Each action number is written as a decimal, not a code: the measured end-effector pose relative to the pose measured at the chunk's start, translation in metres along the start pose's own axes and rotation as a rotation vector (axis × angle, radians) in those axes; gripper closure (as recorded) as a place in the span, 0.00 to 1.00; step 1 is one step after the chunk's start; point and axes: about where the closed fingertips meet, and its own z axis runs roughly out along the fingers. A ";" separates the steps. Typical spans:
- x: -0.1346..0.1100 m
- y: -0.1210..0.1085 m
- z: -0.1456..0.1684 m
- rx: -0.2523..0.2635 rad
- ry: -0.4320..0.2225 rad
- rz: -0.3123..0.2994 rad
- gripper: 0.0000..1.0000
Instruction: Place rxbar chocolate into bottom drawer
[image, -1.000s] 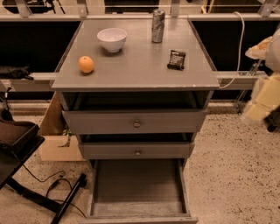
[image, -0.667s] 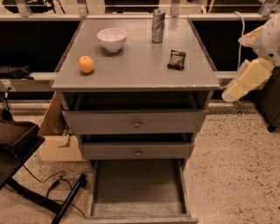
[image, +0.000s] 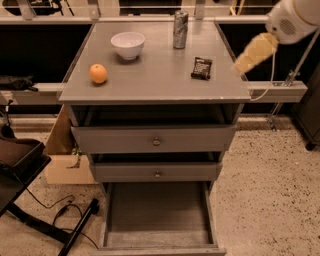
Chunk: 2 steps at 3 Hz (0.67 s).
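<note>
Claw (image: 253, 53) hangs by the cabinet top's (image: 150, 80) right edge, can't tell if it's spread or pinched. Rxbar (image: 201, 68) lies just left, pulled-out drawer (image: 157, 212) well below-left.

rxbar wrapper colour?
The rxbar chocolate is black with white print, per the camera view. The gripper hangs just right of it.

Single camera view. Station: in front of the cabinet (image: 156, 131), above worktop (image: 160, 80) height, pitched steeply down. Faces the drawer fronts square-on. Worktop fills the upper half; the open bottom drawer (image: 159, 210) runs to the lower edge, front lip partly cut off. Medium-close range, floor (image: 270, 190) showing on both sides. End effector (image: 247, 59) at upper right, just beyond the worktop's right edge.
</note>
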 end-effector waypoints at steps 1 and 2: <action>0.008 -0.033 0.039 0.035 0.116 0.167 0.00; 0.014 -0.039 0.045 0.046 0.131 0.259 0.00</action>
